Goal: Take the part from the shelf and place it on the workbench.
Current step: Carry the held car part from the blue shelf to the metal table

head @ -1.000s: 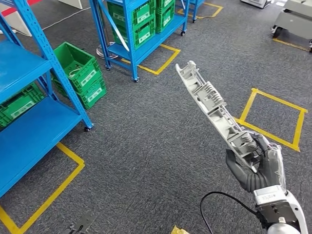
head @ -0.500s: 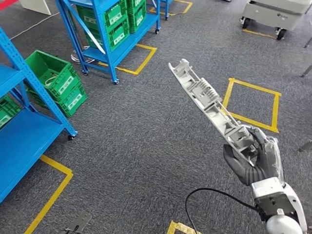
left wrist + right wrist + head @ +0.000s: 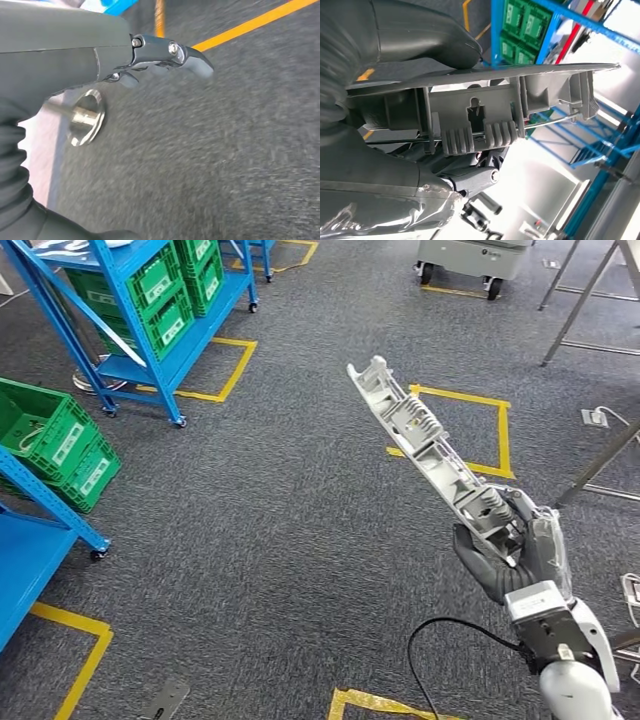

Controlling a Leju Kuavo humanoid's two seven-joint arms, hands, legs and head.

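Observation:
My right hand (image 3: 517, 555) grips one end of a long grey plastic part (image 3: 423, 445) with ribs and clips; the part slants up and away over the grey carpet. Up close in the right wrist view, the part (image 3: 501, 107) runs across the picture, clamped between the thumb and the darker fingers of my right hand (image 3: 395, 145). In the left wrist view my left hand (image 3: 113, 50) hangs above the carpet with its fingers stretched out and nothing in them.
A blue shelf rack (image 3: 155, 310) with green crates stands at the back left. Stacked green crates (image 3: 53, 440) sit on the floor beside a nearer blue shelf (image 3: 23, 550). Yellow tape squares (image 3: 472, 430) mark the carpet. Metal legs (image 3: 596, 465) and a grey cart (image 3: 464, 260) stand at the right.
The whole scene has slid to the left, so the camera has turned right, away from the shelves. My right hand keeps the same grip on the part.

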